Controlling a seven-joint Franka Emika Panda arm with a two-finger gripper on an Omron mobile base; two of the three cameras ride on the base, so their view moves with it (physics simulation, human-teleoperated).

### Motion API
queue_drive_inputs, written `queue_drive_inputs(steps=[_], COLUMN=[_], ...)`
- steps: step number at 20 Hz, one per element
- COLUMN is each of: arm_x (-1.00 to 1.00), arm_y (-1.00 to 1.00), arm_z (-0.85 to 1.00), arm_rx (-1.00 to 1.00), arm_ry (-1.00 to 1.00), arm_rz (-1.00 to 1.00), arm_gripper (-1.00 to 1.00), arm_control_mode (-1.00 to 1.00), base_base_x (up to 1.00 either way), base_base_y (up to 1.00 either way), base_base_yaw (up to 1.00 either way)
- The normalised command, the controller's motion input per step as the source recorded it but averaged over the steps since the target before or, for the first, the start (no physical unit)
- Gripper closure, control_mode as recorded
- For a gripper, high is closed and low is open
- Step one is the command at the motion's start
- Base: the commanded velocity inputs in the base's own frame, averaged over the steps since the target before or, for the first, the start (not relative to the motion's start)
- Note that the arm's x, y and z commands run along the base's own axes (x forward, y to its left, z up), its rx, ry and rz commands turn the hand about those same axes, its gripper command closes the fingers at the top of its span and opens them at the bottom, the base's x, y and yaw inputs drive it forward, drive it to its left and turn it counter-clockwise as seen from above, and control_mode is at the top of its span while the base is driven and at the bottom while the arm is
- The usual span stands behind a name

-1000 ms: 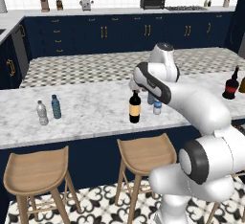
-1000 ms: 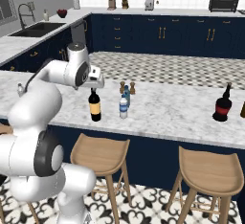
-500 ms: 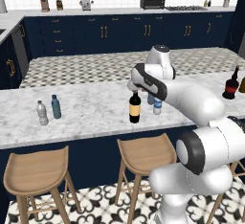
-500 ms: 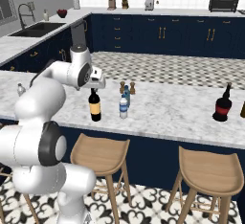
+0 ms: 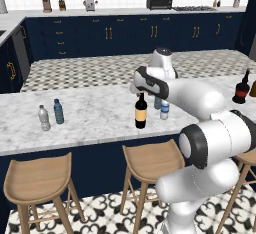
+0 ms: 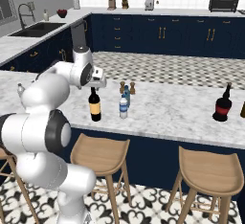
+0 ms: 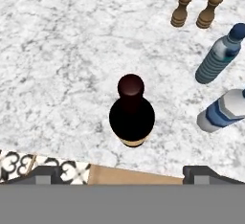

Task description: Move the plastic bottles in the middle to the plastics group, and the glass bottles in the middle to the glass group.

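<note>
The tall dark wine bottle (image 5: 141, 112) (image 6: 94, 105) with the tan label stands upright mid-counter. In the hand view its reddish-brown top (image 7: 131, 86) sits straight below my gripper (image 7: 124, 174), whose fingers are spread wide with nothing between them. The gripper (image 5: 139, 91) (image 6: 98, 83) hovers just above the bottle's neck. To the bottle's right stand the clear water bottle (image 7: 224, 111) (image 5: 164, 109) (image 6: 123, 107) and the teal one (image 7: 218, 58) (image 6: 127, 95). The plastics group (image 5: 51, 115) is far left on the counter. The glass group (image 5: 242, 87) (image 6: 222, 104) is at the right end.
Two small brown shakers (image 7: 195, 9) (image 6: 127, 88) stand behind the water bottles. Wooden stools (image 5: 147, 162) (image 6: 101, 152) line the counter's near edge. Bare marble (image 5: 95, 113) lies between the middle bottles and both groups.
The hand has shifted slightly, settling over the wine bottle's top. The bottles have not moved.
</note>
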Motion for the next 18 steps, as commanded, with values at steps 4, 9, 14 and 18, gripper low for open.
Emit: queue_drive_inputs(steps=[4, 9, 14, 18], arm_x=[0.32, 0.32, 0.22, 0.18], arm_y=[0.00, 0.00, 0.00, 0.00], arm_z=[-0.07, -0.10, -0.14, -0.16], arm_rx=[0.00, 0.00, 0.00, 0.00], arm_ry=[0.00, 0.00, 0.00, 0.00], arm_rz=[0.00, 0.00, 0.00, 0.00], arm_gripper=[-1.00, -1.00, -1.00, -1.00], arm_control_mode=[-1.00, -1.00, -1.00, -1.00], base_base_x=[0.00, 0.00, 0.00, 0.00], base_base_y=[0.00, 0.00, 0.00, 0.00], base_base_yaw=[0.00, 0.00, 0.00, 0.00])
